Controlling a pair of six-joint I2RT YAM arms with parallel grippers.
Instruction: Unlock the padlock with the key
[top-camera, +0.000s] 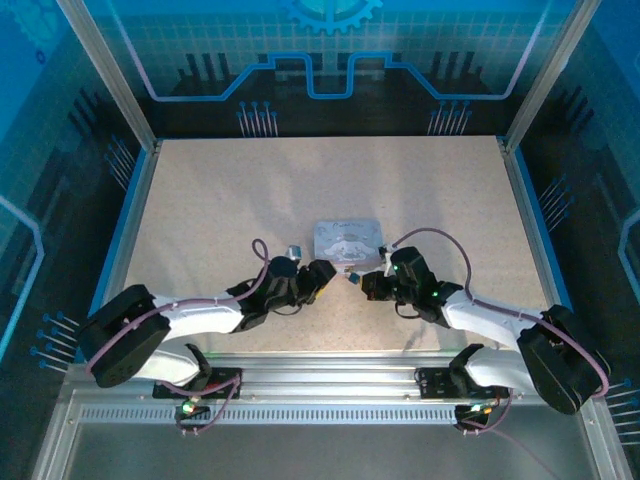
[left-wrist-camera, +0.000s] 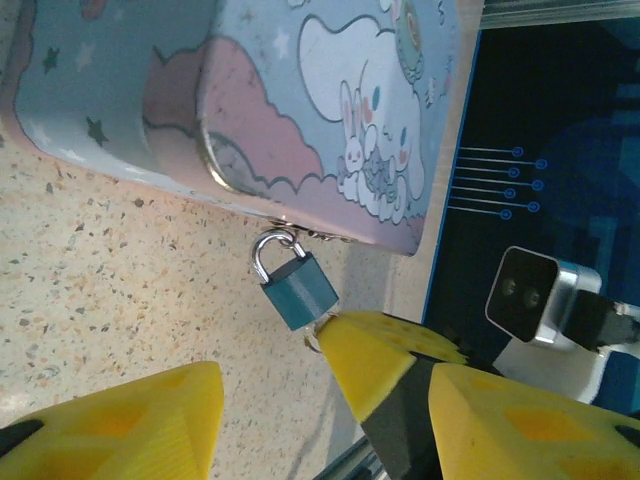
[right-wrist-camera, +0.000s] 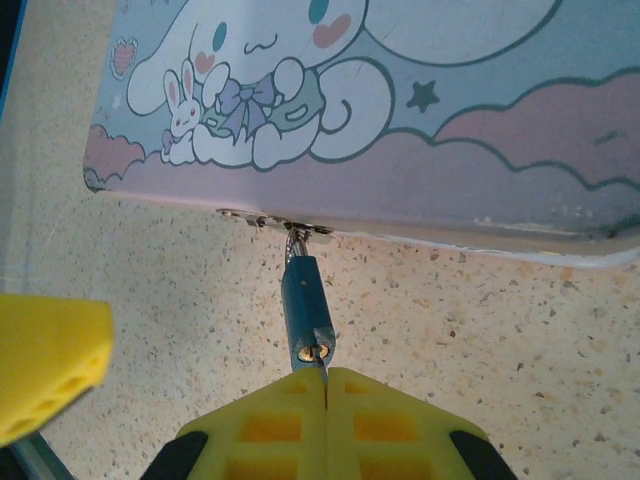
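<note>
The padlock (right-wrist-camera: 306, 310) is hooked by its shackle through the hasp on the near edge of the pastel cartoon tin (right-wrist-camera: 420, 150), which lies on the speckled bench (right-wrist-camera: 500, 320). The right tool (right-wrist-camera: 327, 380) is pressed together just below the lock's keyhole, pinching what looks like the key (right-wrist-camera: 323, 367), a thin sliver reaching up to that hole. The left tool (top-camera: 326, 272) stands spread just beside the padlock, its yellow fingers apart from it.

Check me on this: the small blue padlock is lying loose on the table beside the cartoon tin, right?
Not loose: the small blue padlock is hooked by its shackle to the latch on the cartoon tin, at its edge, lying on the table beside it. The right wrist view shows this.
</note>
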